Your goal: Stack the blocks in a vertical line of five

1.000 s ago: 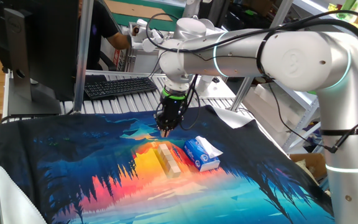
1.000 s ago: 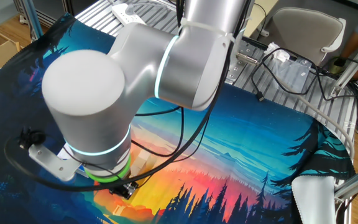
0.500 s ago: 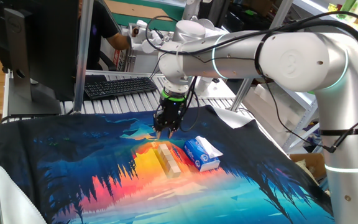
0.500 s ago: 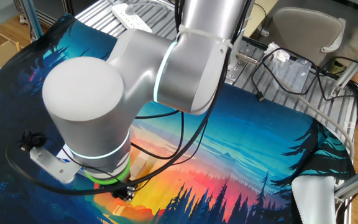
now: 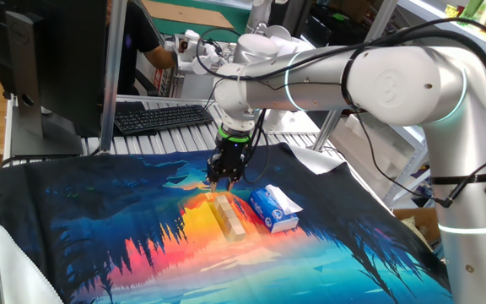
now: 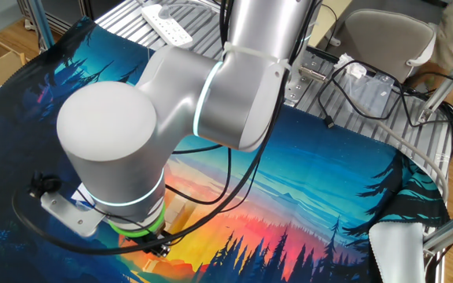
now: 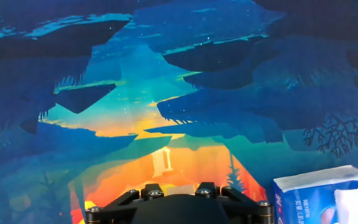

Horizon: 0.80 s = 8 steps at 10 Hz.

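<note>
Several light-tan wooden blocks [image 5: 229, 216] lie end to end in a straight row on the printed cloth, running from near the gripper towards the front. My gripper [image 5: 224, 176] hangs just above the far end of this row, pointing down. Its fingers stand a little apart with nothing between them. In the hand view a tan block [image 7: 178, 187] shows just past the black gripper body at the bottom edge. The other fixed view is mostly filled by the arm, which hides most of the row.
A blue-and-white box [image 5: 273, 209] with a tissue sticking out lies just right of the row and also shows in the hand view as the box [image 7: 308, 198]. A keyboard [image 5: 160, 116] sits beyond the cloth's far edge. A monitor [image 5: 51, 59] stands at the back left.
The gripper was shut to a point a second ago and its fingers now stand apart. The hand has come down slightly over the row's far end. The blocks and box stay put.
</note>
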Available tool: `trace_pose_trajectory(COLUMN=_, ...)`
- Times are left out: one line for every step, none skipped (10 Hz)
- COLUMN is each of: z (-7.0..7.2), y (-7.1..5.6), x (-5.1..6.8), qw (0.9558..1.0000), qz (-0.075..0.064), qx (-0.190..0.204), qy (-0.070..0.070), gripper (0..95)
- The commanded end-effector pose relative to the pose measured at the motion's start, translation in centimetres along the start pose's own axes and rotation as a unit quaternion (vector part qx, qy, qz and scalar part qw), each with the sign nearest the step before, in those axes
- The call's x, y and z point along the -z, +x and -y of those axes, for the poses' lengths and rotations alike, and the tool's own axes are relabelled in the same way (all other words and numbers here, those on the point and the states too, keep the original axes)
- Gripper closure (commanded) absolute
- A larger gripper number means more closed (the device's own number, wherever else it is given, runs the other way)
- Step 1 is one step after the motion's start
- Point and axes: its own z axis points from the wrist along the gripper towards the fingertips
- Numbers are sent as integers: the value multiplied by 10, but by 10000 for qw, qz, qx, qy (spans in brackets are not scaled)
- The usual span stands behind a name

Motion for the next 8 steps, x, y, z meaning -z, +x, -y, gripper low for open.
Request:
trace_pose_trajectory(z=0, y=2, x=-2, qw=10000, qz=15, qx=14, qy=4, gripper=570)
trace_pose_trajectory(z=0, y=3, x=-4, qw=10000, qz=20, qx=33, qy=10, gripper=570)
trace_pose_trajectory(z=1, y=4, x=-6, qw=10000, qz=35, qx=47, qy=12, gripper=570)
trace_pose_trajectory(z=1, y=5, x=-10, qw=10000, qz=47, qx=76, qy=10, gripper=570)
trace_pose_trajectory(z=1, y=7, x=-11, qw=9999, qz=52, qx=105, qy=8, gripper=570)
trace_pose_trajectory(z=1, y=8, x=-12, qw=9999, qz=57, qx=131, qy=12, gripper=570)
trace_pose_trajectory(z=1, y=10, x=-13, qw=9999, qz=66, qx=147, qy=19, gripper=570)
trace_pose_trajectory(z=2, y=11, x=-13, qw=9998, qz=68, qx=161, qy=23, gripper=570)
